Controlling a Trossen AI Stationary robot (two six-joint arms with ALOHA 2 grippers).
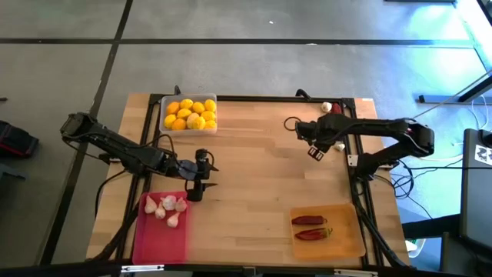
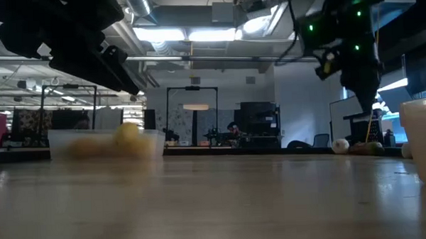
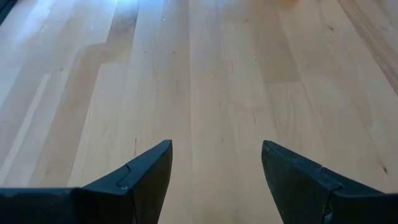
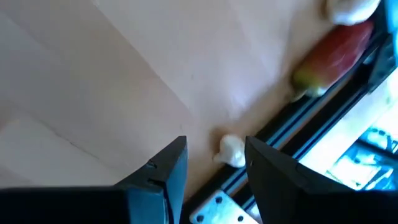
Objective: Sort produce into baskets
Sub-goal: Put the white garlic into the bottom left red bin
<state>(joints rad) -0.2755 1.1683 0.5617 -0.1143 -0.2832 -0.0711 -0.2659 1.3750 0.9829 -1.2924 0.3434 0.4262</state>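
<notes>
The clear basket [image 1: 188, 114] at the far edge holds several yellow and orange lemons [image 1: 192, 115]. Several garlic bulbs [image 1: 165, 208] lie in the pink basket [image 1: 157, 238] at the near left. Two red chili peppers [image 1: 311, 227] lie in the orange basket [image 1: 346, 238] at the near right. My left gripper [image 3: 214, 146] hangs open over bare wood beside the pink basket [image 1: 204, 173]. My right gripper [image 4: 214, 142] stands open above the table's right side [image 1: 314, 151]. A loose garlic bulb [image 4: 231, 151] lies on the wood below it, by the edge rail. A chili pepper [image 4: 333, 53] and another garlic bulb [image 4: 351, 9] lie farther along.
A black metal rail [image 4: 292, 134] runs along the table's right edge, close to the loose garlic. The other loose garlic bulb [image 1: 327, 106] lies at the far right corner. Bare wood stretches across the table's middle [image 1: 261, 169].
</notes>
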